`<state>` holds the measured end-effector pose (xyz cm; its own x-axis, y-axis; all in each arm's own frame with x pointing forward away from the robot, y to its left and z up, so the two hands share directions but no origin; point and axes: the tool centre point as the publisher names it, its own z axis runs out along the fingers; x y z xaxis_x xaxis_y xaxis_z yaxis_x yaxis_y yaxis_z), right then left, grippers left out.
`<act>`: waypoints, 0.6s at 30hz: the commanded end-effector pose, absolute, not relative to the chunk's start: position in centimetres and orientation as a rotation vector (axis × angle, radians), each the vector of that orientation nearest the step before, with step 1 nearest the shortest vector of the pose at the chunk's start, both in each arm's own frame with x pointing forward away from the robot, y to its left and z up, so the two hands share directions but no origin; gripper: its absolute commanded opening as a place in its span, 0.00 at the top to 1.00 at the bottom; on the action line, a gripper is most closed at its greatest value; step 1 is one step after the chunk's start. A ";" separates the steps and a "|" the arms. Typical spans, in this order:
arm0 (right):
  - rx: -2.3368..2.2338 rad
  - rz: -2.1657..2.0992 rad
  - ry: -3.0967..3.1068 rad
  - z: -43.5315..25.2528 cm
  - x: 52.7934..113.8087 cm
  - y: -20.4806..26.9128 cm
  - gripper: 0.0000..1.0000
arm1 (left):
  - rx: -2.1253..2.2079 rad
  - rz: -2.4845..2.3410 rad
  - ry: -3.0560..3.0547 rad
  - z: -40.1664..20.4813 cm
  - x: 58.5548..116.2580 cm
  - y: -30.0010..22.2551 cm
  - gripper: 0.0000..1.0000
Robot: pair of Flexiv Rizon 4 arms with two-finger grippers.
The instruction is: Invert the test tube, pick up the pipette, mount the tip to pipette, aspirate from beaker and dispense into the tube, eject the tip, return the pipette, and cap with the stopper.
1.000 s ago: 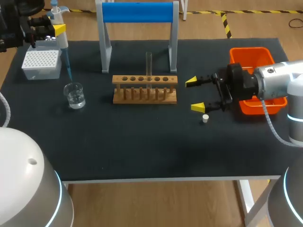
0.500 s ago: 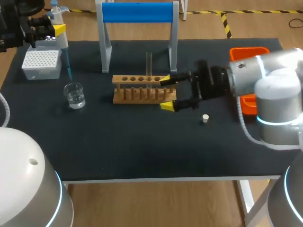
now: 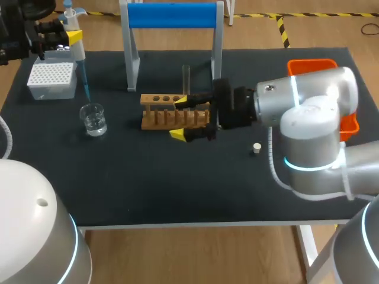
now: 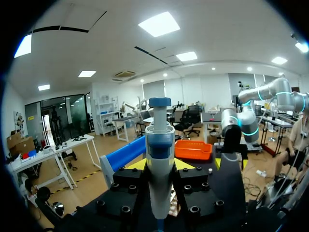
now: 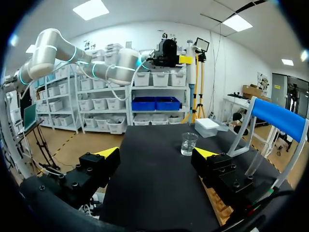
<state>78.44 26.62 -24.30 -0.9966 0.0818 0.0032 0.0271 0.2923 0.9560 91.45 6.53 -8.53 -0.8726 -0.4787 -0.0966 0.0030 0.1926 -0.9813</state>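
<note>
Test tube [image 3: 186, 80]: clear, upright in one of the middle holes of a wooden rack [image 3: 159, 113]. The rack sits mid-desk, nearer the far edge, just in front of a blue-topped frame [image 3: 172, 15].

Right arm [image 3: 308, 106]: comes in from the right edge and reaches over the rack's right end. Right jaws wide open, holding nothing. One yellow fingertip [image 3: 180, 100] lies over the rack's far side and the other over its near side. In the right wrist view only bare black desk [image 3: 177, 183] shows between the fingers. The rack and tube stand just beside one finger, outside the gap, not touching either.

Stopper [image 3: 257, 148]: small, white, alone on the desk to the right of the rack, below the right arm.

Orange bin [image 3: 311, 64]: far right corner, mostly hidden behind the right arm.

Beaker [image 3: 93, 120]: glass, some clear liquid in it, near the left edge, well apart from the rack.

Pipette [image 3: 76, 41]: held upright over the far left corner by the left arm [image 3: 23, 35]. Left jaws closed on its body, one finger on each side, as the left wrist view shows. The blue tip [image 3: 84, 83] points down and ends right at the beaker's rim. Cannot tell whether it dips in.

Tip box [image 3: 52, 80]: white, far left corner, behind the beaker and just beside the pipette.
</note>
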 end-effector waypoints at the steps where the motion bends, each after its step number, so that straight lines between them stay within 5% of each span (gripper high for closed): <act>1: 0.140 1.803 2.480 -25.7 79.0 30.5 0.00 | -0.447 -1.723 2.089 -8.6 91.5 6.4 1.00; 18: 0.221 1.672 2.514 -29.6 81.5 35.1 0.00 | -0.447 -1.723 2.089 -8.6 91.5 6.4 1.00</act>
<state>80.79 32.07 -28.24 -0.9845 0.1748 -0.0116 0.0560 0.3767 0.9246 91.45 6.53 -8.51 -0.8727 -0.4786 -0.0965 0.0024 0.1933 -0.9811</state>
